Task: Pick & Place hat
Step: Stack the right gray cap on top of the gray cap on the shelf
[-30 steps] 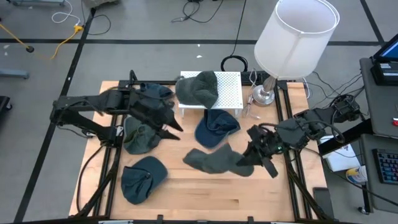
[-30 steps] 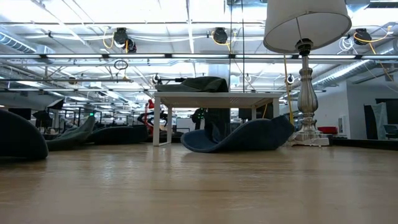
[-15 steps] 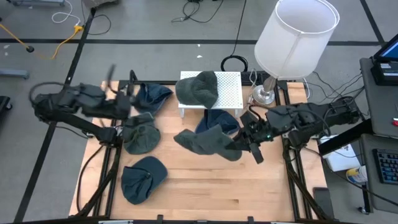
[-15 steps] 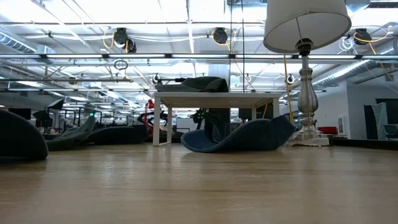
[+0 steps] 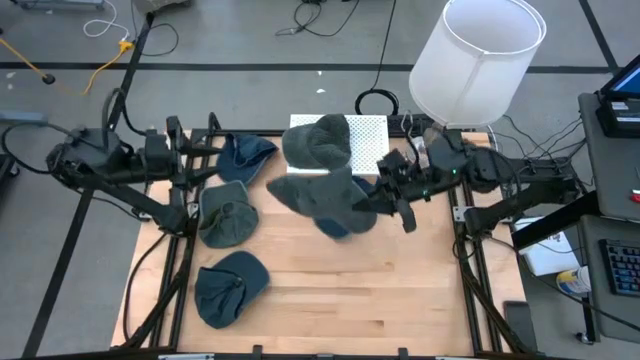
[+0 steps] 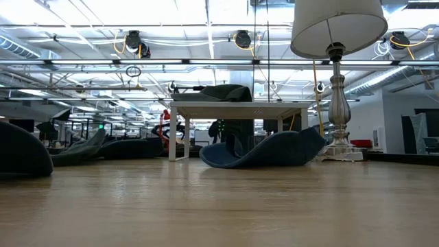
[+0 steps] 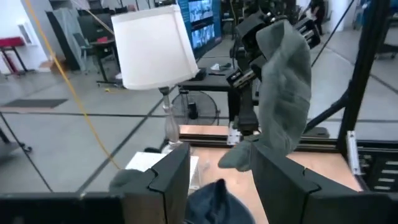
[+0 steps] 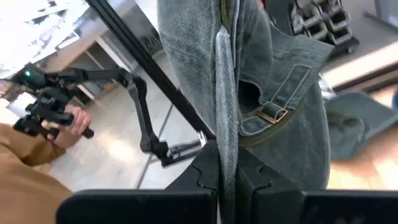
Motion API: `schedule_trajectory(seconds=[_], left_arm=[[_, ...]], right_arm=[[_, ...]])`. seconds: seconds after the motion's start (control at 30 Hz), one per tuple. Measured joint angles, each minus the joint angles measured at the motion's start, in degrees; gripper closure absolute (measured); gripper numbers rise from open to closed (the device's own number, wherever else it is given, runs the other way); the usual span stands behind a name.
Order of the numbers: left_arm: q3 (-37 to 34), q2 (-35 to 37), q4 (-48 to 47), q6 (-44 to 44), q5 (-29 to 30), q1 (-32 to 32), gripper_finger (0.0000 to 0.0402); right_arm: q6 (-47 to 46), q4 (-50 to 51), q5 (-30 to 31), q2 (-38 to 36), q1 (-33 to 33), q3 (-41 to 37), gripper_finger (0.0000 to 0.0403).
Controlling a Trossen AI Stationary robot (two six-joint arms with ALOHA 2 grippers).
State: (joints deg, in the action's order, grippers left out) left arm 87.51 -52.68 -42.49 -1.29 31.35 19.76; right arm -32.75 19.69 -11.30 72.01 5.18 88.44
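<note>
Hat (image 5: 325, 203) aloft above the table (image 5: 330, 310), pinched edge-on in the right gripper (image 5: 385, 196), fingers clamped tight on one fold of grey-green denim, the rest drooping just short of the white stand (image 5: 368, 140). Could well slip: only a thin seam of cloth caught, so a quick swing might pull it loose. Might also snag the stand's near edge on the way in, or push off the hat already resting on top (image 5: 318, 141), since little bare room is left beside it. Left gripper (image 7: 214, 177) pulled back near the table's left edge, fingers apart, holding nothing. Underfoot, pale wood boards, smooth and level. More hats lying about: one blue, close to the left arm (image 5: 244, 154), one grey-green (image 5: 226, 219), one teal toward the near left (image 5: 229, 286). Beyond the stand, a lamp with a white shade (image 5: 474, 62); cables across the grey floor; in the right wrist view, a person's hand holding a controller.
</note>
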Motion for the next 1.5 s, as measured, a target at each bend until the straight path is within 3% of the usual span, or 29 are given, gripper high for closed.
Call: schedule_trajectory(seconds=[0.4, 0.6, 1.03, 1.27, 1.37, 1.5], left_arm=[[20.3, -15.5, -7.8, -4.4, 0.0, -2.1, 0.0229], [26.1, -21.6, -8.7, -4.5, -5.5, -3.8, 0.0229], [27.1, -26.8, -11.8, 0.4, -12.0, -4.7, 0.0229], [27.1, -26.7, -12.1, 3.4, -11.8, -4.7, 0.0231], [27.1, -26.8, -12.2, 3.9, -12.5, -4.7, 0.0255], [27.1, -26.7, -11.7, 5.7, -13.7, -4.7, 0.0324]], right_arm=[[3.4, -7.6, -12.1, 5.2, -7.6, 0.0, 0.0401], [3.9, -8.4, -16.0, 5.9, -10.2, -0.1, 0.0401], [5.2, -7.1, -20.5, 5.3, -10.5, -0.1, 0.0401], [5.6, -7.1, -20.5, 5.3, -10.5, -0.1, 0.04], [5.6, -7.4, -20.5, 5.3, -10.5, -0.1, 0.0398], [5.6, -7.5, -20.5, 5.3, -10.5, -0.1, 0.0395]])
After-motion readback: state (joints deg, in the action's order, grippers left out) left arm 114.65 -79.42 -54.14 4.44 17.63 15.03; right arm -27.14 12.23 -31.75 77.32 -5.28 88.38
